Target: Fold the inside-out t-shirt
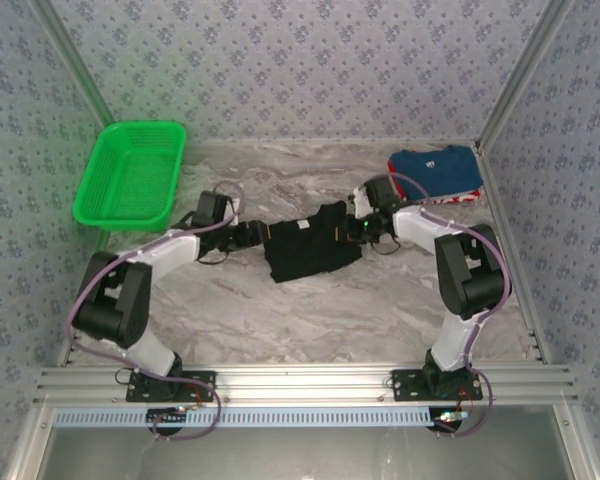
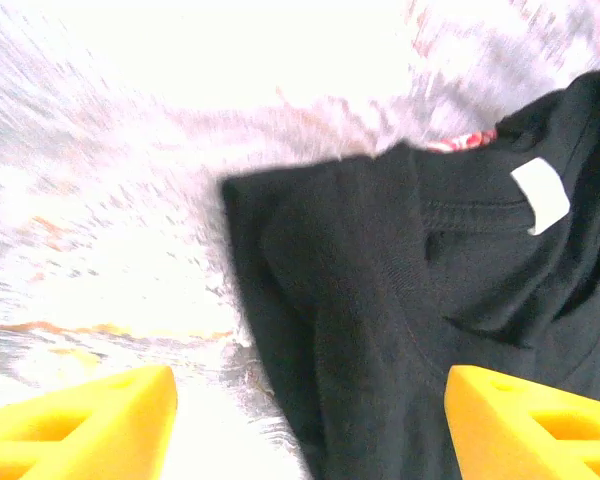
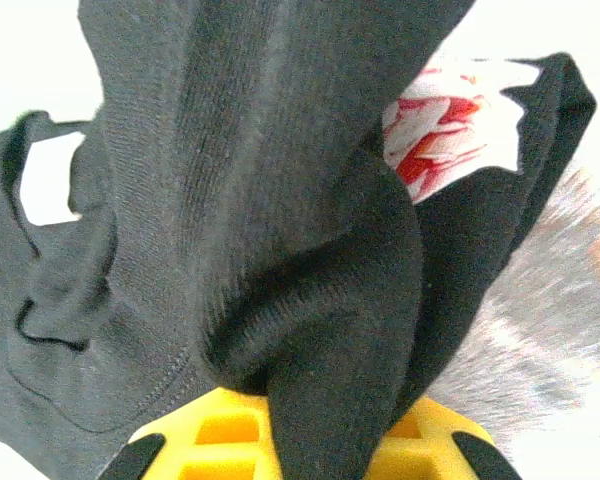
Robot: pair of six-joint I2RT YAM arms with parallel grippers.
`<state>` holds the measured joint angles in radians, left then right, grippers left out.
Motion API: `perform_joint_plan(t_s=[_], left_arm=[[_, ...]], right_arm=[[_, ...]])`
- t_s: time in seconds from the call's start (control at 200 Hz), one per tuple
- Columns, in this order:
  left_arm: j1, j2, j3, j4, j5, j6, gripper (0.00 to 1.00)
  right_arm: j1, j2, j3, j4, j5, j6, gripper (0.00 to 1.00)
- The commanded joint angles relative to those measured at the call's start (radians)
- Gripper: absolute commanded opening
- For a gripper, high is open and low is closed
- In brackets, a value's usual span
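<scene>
The black t-shirt lies bunched in the middle of the surface, between both arms; the right jaws clamp a fold at its right edge; the left jaws stand open over its left edge.

Left wrist cam: the counter is smeared and blown out across the upper left, so you can't make out any surface detail. The left pincer has both yellow fingers chopped off by the bottom edge. The t-shirt runs off the right and bottom. The white label is too blurry to read, and a scrap of red-and-white print barely peeks out from under a fold near the top right. Right wrist cam: cloth drapes over the right pincer, covering its tips, and the shirt gets cut at the top edge. In the overhead view both pincers are too small to judge the jaws.
</scene>
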<state>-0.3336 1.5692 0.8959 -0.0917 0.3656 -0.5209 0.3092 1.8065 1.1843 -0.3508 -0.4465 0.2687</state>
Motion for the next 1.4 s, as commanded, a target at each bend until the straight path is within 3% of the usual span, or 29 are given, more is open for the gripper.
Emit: perform_joint_plan(t_s=[0.0,0.41,0.799,1.139,1.329,1.394], left_arm=[[0.004,-0.077,0.0,-0.063,-0.045,0.018,0.71],[0.0,-0.14,0.015,-0.11,-0.031,0.022,0.71],[-0.044,-0.097,0.039,-0.116,-0.037,0.02,0.7],[-0.107,-0.001,0.091,-0.116,-0.047,0.015,0.69],[-0.142,0.066,0.136,-0.117,-0.041,0.012,0.68],[-0.152,0.086,0.15,-0.117,-0.039,0.01,0.68]], right_arm=[[-0.04,-0.038,0.18,-0.298,0.1,-0.248,0.0],[-0.212,0.153,0.757,-0.646,0.252,-0.517,0.0],[-0.385,0.294,1.125,-0.754,0.22,-0.688,0.0],[-0.513,0.328,1.157,-0.657,0.1,-0.692,0.0],[-0.552,0.374,1.12,-0.495,0.119,-0.66,0.0],[-0.555,0.406,1.118,-0.446,0.178,-0.645,0.0]])
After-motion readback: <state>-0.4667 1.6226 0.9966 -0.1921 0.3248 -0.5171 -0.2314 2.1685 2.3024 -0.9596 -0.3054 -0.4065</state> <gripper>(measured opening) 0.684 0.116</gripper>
